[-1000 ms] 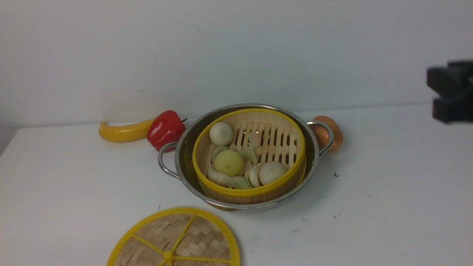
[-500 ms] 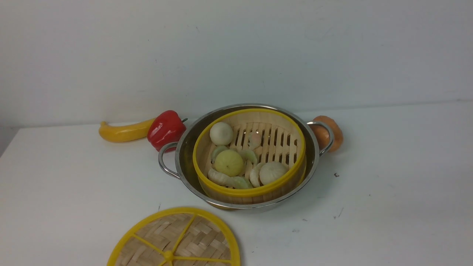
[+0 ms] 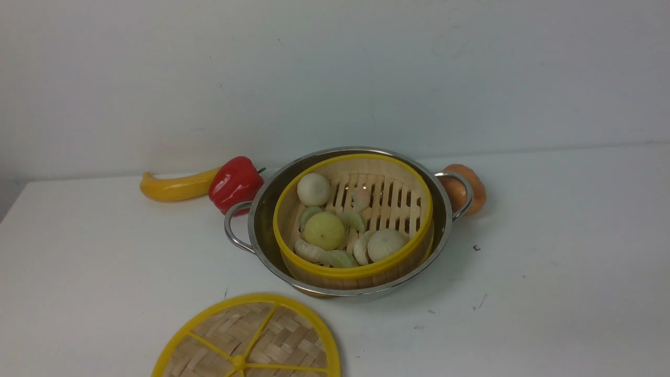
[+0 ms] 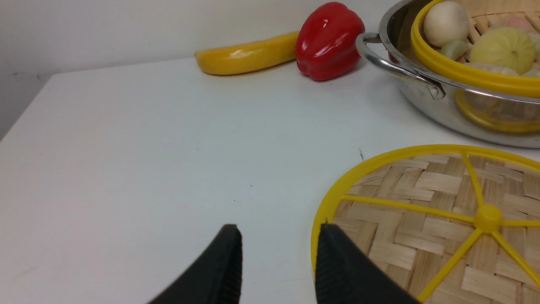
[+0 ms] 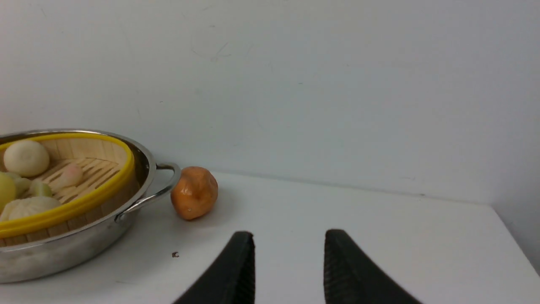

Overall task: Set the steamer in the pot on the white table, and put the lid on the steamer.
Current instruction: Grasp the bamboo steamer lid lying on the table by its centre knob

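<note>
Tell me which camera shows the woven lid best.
The left wrist view: the lid looks close and large, with weave, spokes and centre knob clear, though the frame crops it. The front view shows it smaller, half cut off. The right wrist view misses it.

The left claw point(image 4: 279, 230) and the right claw point(image 5: 289, 233), jaws apart on each, both empty.

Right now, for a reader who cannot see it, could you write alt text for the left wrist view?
A woven lid with a yellow rim lies flat on the white table, two open black fingers at its edge. Behind, the steamer sits in the pot, near a red pepper and a long yellow fruit.
</note>
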`<state>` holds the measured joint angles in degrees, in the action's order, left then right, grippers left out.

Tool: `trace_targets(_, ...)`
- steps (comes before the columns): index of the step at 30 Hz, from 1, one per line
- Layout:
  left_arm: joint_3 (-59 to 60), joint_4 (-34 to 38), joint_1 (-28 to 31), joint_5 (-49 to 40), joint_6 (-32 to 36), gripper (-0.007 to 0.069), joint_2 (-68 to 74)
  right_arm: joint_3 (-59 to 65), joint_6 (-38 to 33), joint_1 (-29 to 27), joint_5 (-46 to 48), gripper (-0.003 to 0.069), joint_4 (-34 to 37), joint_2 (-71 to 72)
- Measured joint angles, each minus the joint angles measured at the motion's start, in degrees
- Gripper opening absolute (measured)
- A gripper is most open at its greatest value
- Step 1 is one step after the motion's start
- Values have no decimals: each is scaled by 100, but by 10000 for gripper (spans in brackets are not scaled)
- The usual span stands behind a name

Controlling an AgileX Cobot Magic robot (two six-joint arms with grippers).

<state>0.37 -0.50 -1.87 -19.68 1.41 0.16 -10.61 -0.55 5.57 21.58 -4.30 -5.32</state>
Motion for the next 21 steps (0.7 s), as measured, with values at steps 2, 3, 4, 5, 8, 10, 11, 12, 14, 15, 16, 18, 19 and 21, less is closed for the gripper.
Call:
trace_targets(2,0,0,0,0,0,241,0,187,56,0,10,251,-127,178)
trace_targets(3,0,0,0,0,0,241,0,263,107,0,26,251,-146,277)
trace_targets(4,0,0,0,0,0,241,0,353,171,0,48,251,-153,379)
trace_targets(5,0,0,0,0,0,241,0,421,226,0,73,251,-153,443)
trace_targets(8,0,0,0,0,0,241,0,626,421,0,106,251,-153,508)
trace_targets(10,0,0,0,0,0,241,0,758,506,0,130,251,-157,508)
trace_targets(11,0,0,0,0,0,241,0,821,515,0,130,251,-157,508)
trace_targets(12,0,0,0,0,0,241,0,944,520,0,124,251,-157,508)
trace_targets(14,0,0,0,0,0,241,0,1059,526,0,118,251,-157,508)
trace_targets(15,0,0,0,0,0,241,0,1080,535,0,112,251,-157,508)
trace_targets(16,0,0,0,0,0,241,0,1102,541,0,84,251,-157,508)
trace_targets(18,0,0,0,0,0,241,0,1108,541,0,-21,251,-157,508)
trace_targets(19,0,0,0,0,0,241,0,1108,556,0,-74,251,-137,508)
trace_targets(21,0,0,0,0,0,241,0,1108,665,0,-175,251,-25,508)
